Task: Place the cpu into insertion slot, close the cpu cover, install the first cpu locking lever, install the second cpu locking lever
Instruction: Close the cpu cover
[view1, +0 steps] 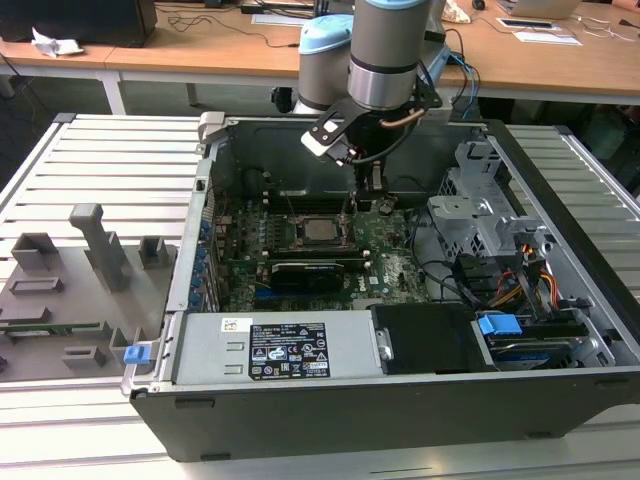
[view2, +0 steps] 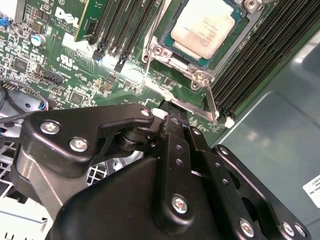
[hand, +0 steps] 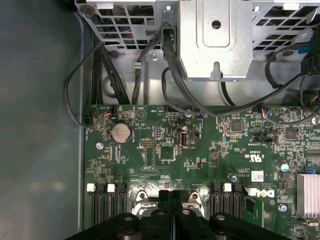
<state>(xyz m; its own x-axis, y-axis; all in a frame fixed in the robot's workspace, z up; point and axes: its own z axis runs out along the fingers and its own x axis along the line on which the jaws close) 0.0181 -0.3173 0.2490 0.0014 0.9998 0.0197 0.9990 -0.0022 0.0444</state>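
Note:
The cpu (view2: 209, 26), a silver-grey square chip, lies in the insertion slot (view2: 170, 47) on the green board; in the exterior view the cpu (view1: 318, 231) sits mid-case. The cpu cover (view2: 199, 76), a silvery frame, stands raised on the gripper's side of the chip. Thin metal locking levers stand unlatched at the socket's sides, one lever (view2: 149, 55) beside the memory slots and another lever (view2: 212, 102) near the gripper. My gripper (view2: 167, 104) is shut, with its black tips at the socket's edge by the raised cpu cover. It hangs just to the exterior view's right of the socket, gripper (view1: 370, 205).
A black expansion card (view1: 310, 270) lies in front of the socket. The power supply (view1: 290, 350) fills the case front. A metal drive cage (view1: 480, 210) with cables (hand: 100, 75) stands at the exterior view's right. Grey fixtures (view1: 90, 250) sit on the table outside the case.

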